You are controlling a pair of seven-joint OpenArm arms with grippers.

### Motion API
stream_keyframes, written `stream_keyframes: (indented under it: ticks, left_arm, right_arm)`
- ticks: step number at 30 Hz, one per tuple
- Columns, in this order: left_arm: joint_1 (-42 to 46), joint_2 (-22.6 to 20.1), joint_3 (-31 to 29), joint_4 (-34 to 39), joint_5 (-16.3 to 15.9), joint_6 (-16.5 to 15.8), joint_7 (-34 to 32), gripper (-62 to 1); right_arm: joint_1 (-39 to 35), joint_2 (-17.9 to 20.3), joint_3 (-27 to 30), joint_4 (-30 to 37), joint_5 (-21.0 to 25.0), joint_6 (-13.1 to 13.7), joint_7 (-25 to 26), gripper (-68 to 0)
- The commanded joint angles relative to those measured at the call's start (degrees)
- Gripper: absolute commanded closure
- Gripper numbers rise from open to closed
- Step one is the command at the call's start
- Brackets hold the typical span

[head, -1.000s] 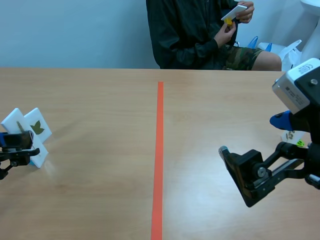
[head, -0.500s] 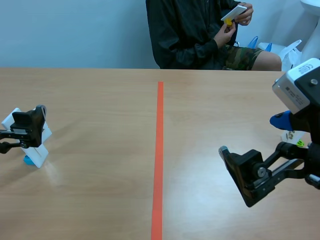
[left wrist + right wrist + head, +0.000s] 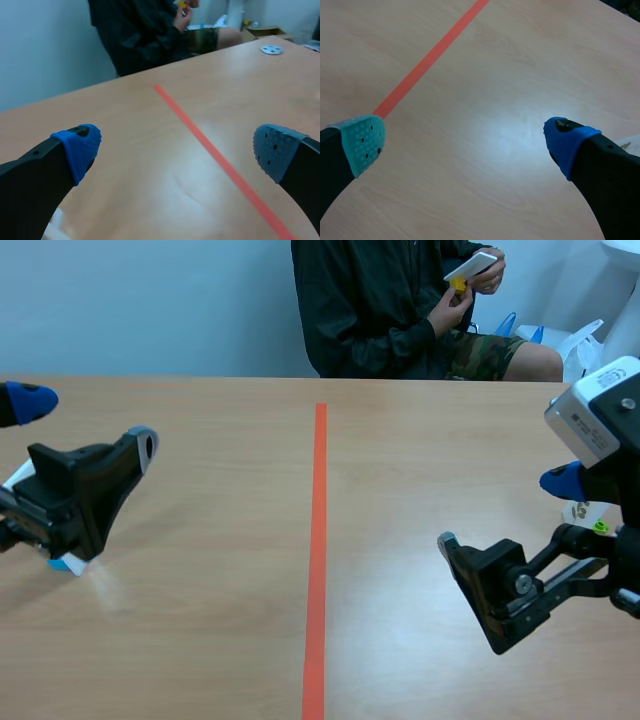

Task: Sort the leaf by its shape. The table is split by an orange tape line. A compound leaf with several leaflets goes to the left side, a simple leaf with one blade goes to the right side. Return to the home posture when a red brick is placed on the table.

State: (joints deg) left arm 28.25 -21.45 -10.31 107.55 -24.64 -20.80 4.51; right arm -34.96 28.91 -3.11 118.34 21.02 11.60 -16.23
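- Fingers of the right tool stand wide apart at the near right of the counter, with nothing between them. In its wrist view a teal pad and a blue pad frame bare wood.
- The left tool hangs at the counter's left edge. Its fingers are also spread wide and hold nothing, and past its dotted pads only wood and tape show.
- Behind the left tool, on the left side of the tape, a white card on a blue foot stands on the counter. One finger of that tool hides most of it. Its printed face is out of sight, so the leaf shape cannot be told.
- The orange tape line runs straight away from the near edge and splits the counter. One tool is on each side, both well apart from it.
- On the right side a small card with a green mark sits just behind the right arm, largely covered. The mark is too small to read.
- Farther off on that side, a round grey disc lies flat near the far edge.
- A person in a dark jacket sits across the counter, holding up a held card, white, with a yellow bit beneath it.
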Motion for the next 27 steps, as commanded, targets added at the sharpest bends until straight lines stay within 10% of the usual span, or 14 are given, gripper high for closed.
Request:
stream_keyframes:
  ticks: [1,27]
  left_arm:
    - [1.73,-0.48,0.52,0.11,-0.74,-0.72,0.17,-62.3]
    - [5.38,2.25,12.22,1.64,3.26,3.1,4.55,-62.3]
  right_arm:
    - [0.68,-0.04,0.55,0.2,0.2,-0.2,0.7,-67.9]
    - [0.37,-0.02,0.55,0.22,1.09,0.02,-0.79,-67.9]
